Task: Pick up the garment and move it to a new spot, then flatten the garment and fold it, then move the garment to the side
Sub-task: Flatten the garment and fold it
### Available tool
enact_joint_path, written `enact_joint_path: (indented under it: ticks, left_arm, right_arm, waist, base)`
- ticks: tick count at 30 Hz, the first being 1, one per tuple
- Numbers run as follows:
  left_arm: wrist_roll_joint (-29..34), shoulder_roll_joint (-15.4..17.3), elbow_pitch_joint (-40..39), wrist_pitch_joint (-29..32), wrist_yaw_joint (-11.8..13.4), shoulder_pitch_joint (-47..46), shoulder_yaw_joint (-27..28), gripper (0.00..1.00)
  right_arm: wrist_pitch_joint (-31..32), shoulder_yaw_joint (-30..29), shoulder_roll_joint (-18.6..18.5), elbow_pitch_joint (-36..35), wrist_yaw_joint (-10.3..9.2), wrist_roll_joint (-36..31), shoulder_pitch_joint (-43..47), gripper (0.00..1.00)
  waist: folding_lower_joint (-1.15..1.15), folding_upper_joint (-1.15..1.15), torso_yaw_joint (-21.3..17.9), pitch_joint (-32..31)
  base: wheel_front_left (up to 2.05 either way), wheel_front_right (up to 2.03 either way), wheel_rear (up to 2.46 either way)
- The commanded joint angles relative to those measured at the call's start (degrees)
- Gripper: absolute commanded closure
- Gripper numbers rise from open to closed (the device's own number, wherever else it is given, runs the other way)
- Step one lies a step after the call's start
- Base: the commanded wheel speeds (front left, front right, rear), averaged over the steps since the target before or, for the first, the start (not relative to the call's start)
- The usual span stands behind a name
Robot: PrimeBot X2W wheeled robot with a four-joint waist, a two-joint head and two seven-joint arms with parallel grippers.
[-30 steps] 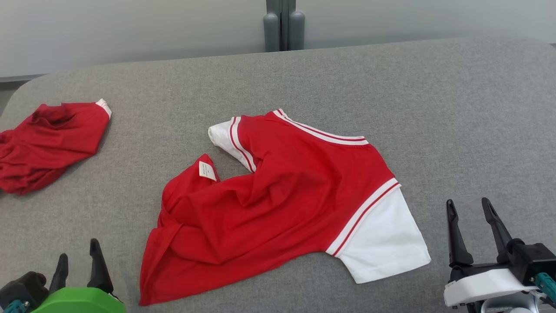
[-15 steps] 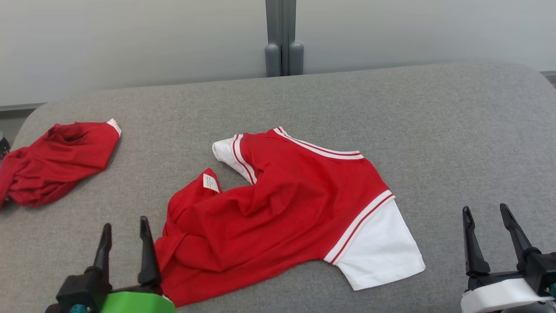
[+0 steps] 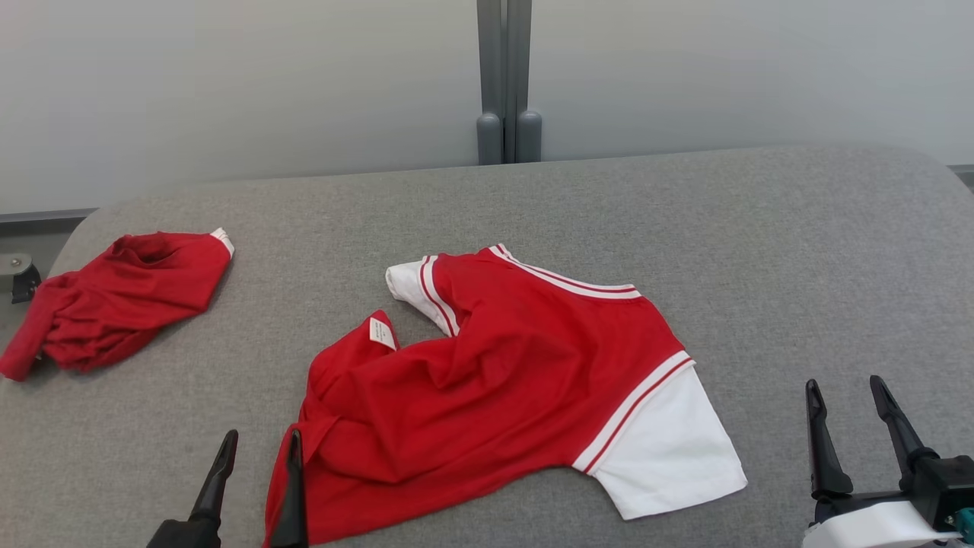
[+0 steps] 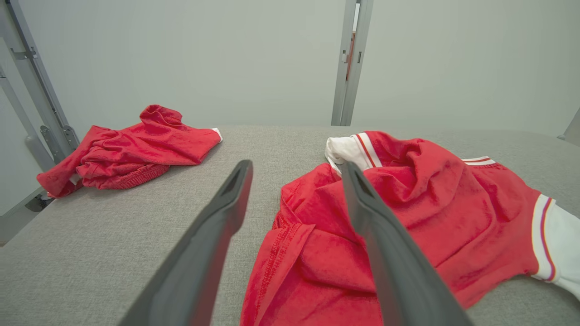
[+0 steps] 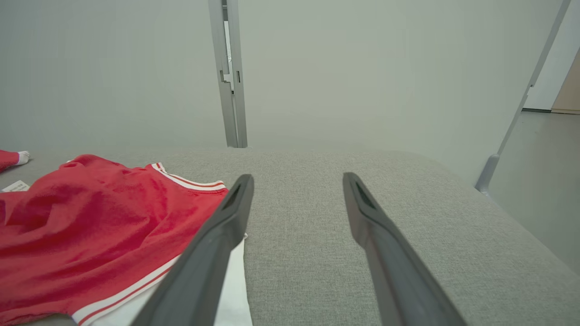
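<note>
From my head, I count two pieces of clothing on the grey table (image 3: pixel 761 251). The garment (image 3: pixel 502 396), red with two white sleeves, lies rumpled at the middle. One crumpled red bundle (image 3: pixel 122 304) sits well apart at the far left edge. My left jaws stand wide open and empty, their two fingers (image 3: pixel 217 479) at the garment's near left corner. My right jaws gape just as wide, empty, over bare table right of the near white sleeve (image 3: pixel 670 457).

From my left wrist, one finger stands over bare table and the other crosses the red cloth. It does not touch.

From my right wrist, two fingers are spread, the left one crossing the sleeve's edge. One grey post (image 5: pixel 229 72) rises behind the table.
</note>
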Motion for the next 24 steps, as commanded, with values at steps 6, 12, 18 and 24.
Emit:
enact_joint_path:
  ticks: [6, 12, 18, 24]
  left_arm:
    - [1.5, -0.8, 0.8, 0.0, -1.3, 0.1, 2.1, 0.0]
    - [1.9, -1.1, 1.5, 0.0, -1.8, 0.4, 2.8, 0.0]
    - [1.5, -1.2, 5.0, 0.0, -1.2, 0.9, 3.4, 0.0]
    - [1.4, -0.3, 11.9, 5.1, 2.3, -1.5, 4.5, 0.0]
  right_arm:
    - [0.0, -0.1, 0.8, 1.0, -0.08, 0.2, -1.2, 0.0]
    - [0.0, -0.2, 1.1, 1.3, -0.08, 0.4, -1.4, 0.0]
    - [0.0, -0.3, 1.2, 1.4, -0.08, 1.4, -2.0, 0.0]
    - [1.7, 1.7, 0.8, 6.7, -0.09, 1.6, -3.5, 0.0]
  waist:
    - [0.0, 0.0, -0.4, 0.0]
    - [0.0, 0.0, -0.3, 0.1]
    - [0.0, 0.0, -0.1, -0.1]
    - [0.0, 0.0, 0.1, 0.2]
  base:
    - [0.0, 0.0, 0.0]
    - [0.0, 0.0, 0.0]
    - [0.0, 0.0, 0.0]
    - [0.0, 0.0, 0.0]
